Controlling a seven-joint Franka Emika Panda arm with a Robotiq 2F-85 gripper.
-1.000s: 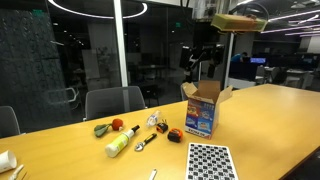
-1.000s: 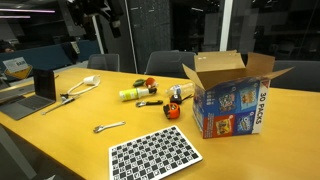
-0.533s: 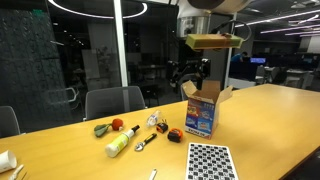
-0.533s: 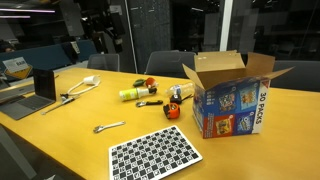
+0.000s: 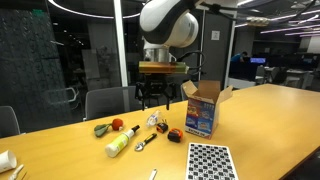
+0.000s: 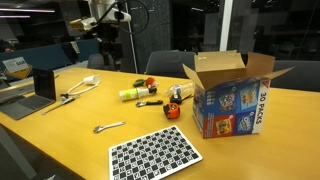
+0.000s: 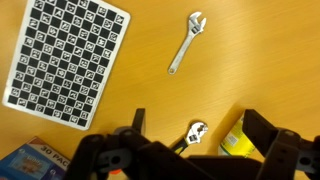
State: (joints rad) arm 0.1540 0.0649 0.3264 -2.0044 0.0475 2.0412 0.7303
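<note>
Small silver wrench, open-ended, lies flat beneath the wide-open, empty gripper.

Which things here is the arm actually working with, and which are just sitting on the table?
In play: gripper, open and empty, above the table; small wrench below it; yellow-green bottle beside that.
Lying about: checkerboard sheet; second wrench; open cardboard box.

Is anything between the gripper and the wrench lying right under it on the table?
Nothing visible. The open gripper hangs in clear air above the wrench; the yellow bottle lies beside it, not over it.
</note>
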